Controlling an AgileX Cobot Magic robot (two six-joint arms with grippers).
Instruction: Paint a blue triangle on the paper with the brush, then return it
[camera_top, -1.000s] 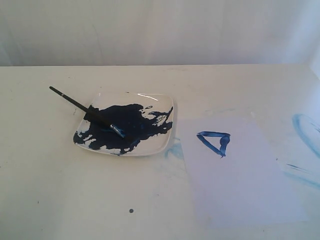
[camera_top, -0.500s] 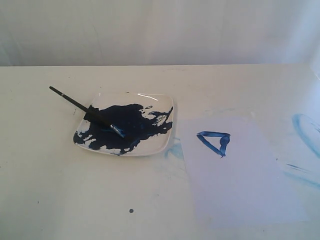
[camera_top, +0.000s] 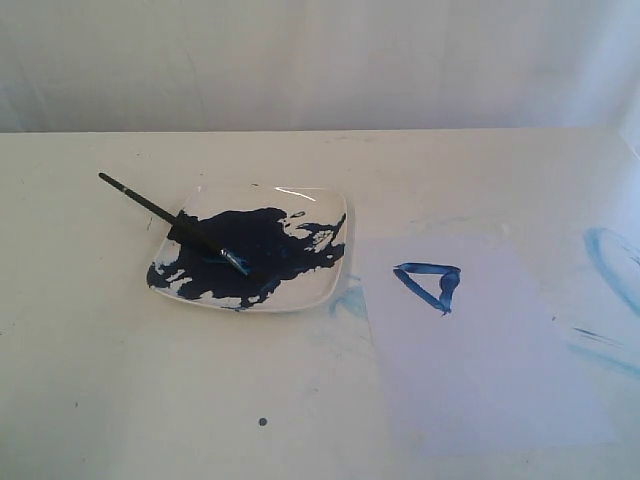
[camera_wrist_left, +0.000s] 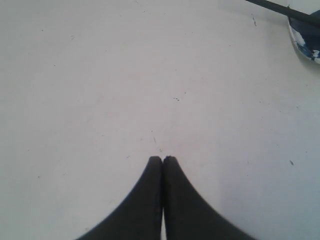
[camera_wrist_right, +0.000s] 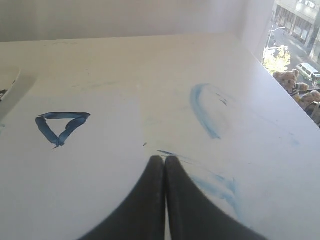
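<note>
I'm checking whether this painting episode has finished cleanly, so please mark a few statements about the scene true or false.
1. The brush rests on the white square dish, bristles in the dark paint. True.
2. The blue triangle on the paper points upward in the exterior view. False: its flat side is on top, its point down.
3. The left gripper holds the brush. False: its jaws are shut on nothing, above bare tabletop.
4. The right gripper has its jaws shut on nothing. True.
5. The dish sits on the paper. False: it sits on the tabletop beside the paper.
</note>
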